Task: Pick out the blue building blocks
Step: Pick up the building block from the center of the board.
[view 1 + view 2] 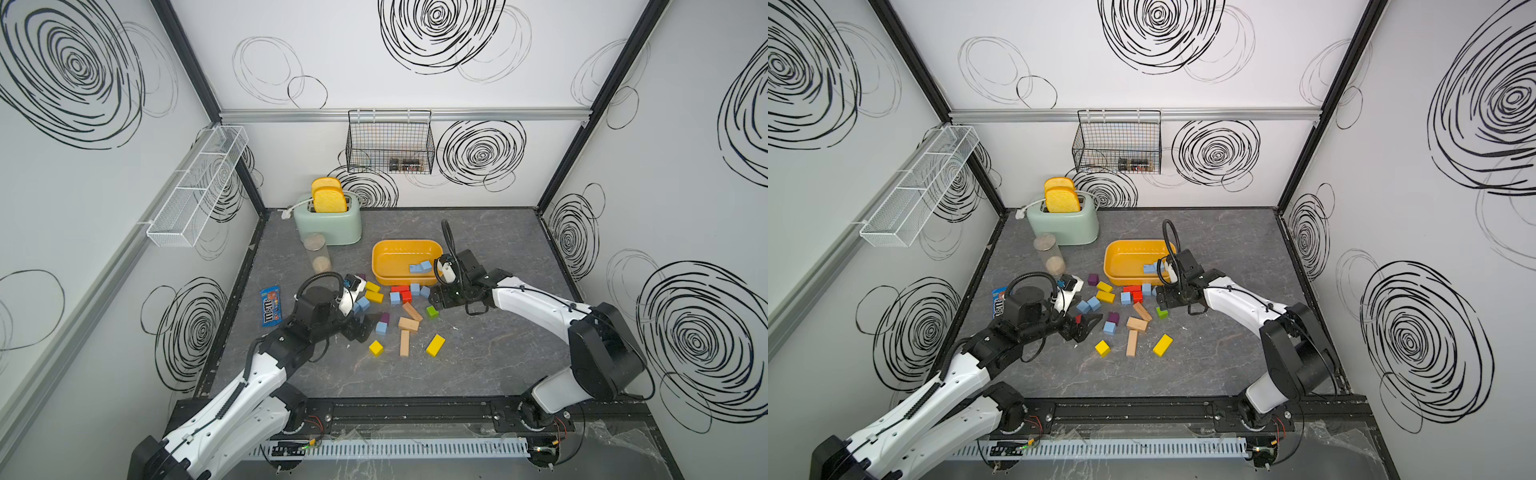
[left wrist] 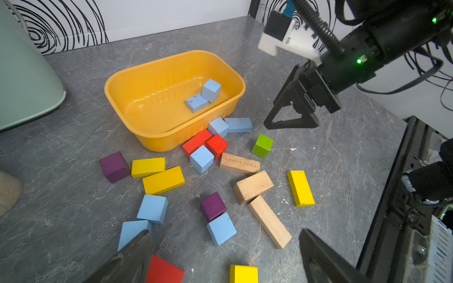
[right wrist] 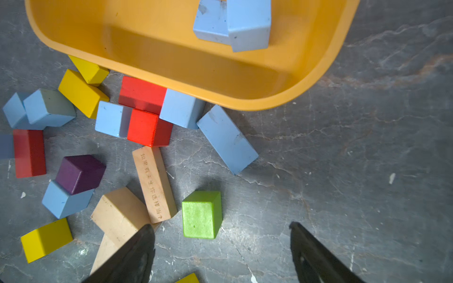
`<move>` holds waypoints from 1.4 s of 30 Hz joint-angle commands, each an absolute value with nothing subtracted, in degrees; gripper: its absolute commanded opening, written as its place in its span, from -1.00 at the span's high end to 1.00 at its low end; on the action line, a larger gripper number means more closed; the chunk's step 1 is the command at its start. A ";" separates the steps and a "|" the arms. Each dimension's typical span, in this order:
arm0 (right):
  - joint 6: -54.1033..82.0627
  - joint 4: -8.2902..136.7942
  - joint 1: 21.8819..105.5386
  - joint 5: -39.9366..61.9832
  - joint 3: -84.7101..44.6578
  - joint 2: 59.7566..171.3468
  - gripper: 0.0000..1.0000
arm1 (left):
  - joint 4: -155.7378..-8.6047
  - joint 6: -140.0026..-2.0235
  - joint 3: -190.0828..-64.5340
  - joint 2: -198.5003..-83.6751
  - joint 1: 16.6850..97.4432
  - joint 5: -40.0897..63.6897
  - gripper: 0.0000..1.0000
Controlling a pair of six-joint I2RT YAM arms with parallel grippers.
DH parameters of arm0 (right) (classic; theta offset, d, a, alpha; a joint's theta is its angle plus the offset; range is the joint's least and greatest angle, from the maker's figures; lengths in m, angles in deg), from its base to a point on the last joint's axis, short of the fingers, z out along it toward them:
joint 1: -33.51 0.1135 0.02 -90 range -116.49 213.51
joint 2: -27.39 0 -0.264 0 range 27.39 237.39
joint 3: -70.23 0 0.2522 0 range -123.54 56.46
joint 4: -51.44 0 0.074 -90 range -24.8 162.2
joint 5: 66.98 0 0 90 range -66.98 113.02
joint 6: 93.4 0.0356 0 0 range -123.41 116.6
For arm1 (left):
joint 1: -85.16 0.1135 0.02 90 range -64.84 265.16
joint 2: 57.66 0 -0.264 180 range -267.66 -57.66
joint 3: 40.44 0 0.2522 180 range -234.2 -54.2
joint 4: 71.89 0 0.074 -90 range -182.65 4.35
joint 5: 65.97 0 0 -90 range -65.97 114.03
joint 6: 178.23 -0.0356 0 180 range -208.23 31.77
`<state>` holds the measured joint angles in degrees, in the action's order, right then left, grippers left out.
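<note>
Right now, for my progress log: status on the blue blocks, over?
Left pincer and right pincer open, empty. Two blue blocks in the yellow tub, seven loose on the table. Red blocks crowd two beside it.

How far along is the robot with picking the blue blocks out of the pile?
Done: two blue blocks lie in the yellow tub. In hand: nothing; the left gripper and right gripper are both open and empty near the pile. Left: at least six blue blocks on the table, including a long blue brick beside the tub, mixed with other colours.
</note>
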<state>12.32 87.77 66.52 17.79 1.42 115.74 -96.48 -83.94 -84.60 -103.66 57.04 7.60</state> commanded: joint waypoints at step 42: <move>8.76 81.37 64.93 15.08 -7.39 133.65 -0.51 | -92.67 -85.68 -86.51 -108.35 61.98 4.44 -0.92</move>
